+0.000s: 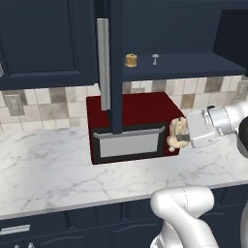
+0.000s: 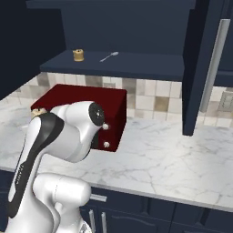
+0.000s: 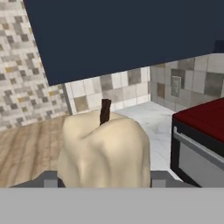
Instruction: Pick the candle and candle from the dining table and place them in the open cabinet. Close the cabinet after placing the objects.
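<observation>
The open navy wall cabinet (image 1: pixel 184 65) is seen above the red microwave (image 1: pixel 131 127), its door (image 1: pixel 115 68) swung out edge-on with the long silver handle (image 1: pixel 102 63) facing the camera. On its shelf the golden-tan candle (image 1: pixel 131 60) is already set, beside a small silver spoon (image 1: pixel 155 58).

The cream candle (image 1: pixel 177 131) is clamped between the widely set jaws of the gripper (image 1: pixel 180 138), level with the microwave's right end and well below the shelf. In the hand view it sits between the fingertips (image 3: pixel 48 179), wick up.

The lift is judged best made clear of the microwave, then carried inward, with the cream candle kept upright and set apart from the tan one.
</observation>
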Tool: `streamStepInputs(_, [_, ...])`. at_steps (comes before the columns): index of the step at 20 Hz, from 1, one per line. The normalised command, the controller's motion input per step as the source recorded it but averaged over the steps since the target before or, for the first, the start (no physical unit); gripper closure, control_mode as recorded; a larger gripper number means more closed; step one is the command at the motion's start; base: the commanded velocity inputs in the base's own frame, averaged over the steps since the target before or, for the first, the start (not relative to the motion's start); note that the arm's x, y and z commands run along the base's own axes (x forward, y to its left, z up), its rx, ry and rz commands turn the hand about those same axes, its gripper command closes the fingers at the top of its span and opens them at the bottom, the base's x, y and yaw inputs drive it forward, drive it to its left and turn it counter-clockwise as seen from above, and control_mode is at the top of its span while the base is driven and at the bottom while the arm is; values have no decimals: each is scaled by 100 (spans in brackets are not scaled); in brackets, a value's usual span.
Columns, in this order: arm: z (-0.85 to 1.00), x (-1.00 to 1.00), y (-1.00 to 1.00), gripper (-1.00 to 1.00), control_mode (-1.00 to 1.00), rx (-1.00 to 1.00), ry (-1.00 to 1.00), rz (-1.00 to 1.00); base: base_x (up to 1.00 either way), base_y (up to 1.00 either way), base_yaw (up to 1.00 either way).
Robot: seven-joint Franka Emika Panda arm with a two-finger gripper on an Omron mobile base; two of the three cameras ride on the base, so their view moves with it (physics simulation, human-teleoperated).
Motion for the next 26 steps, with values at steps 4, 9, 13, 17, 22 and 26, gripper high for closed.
streamStepInputs(4, [1, 0, -1, 100, -100, 0, 0, 0, 1, 0, 0])
streamStepInputs(9, [12, -3, 0, 100, -100, 0, -1, -11, 0, 0, 0])
streamStepInputs(13, [36, 0, 0, 100, -100, 0, -6, -29, 0, 0, 0])
streamStepInputs(17, [46, 0, 0, 100, -100, 0, -8, -32, 0, 0, 0])
streamStepInputs(22, [39, 1, -16, 100, -100, 0, -5, -23, 0, 0, 0])
streamStepInputs(26, [40, 7, -35, 100, -100, 0, 2, -20, 0, 0, 0])
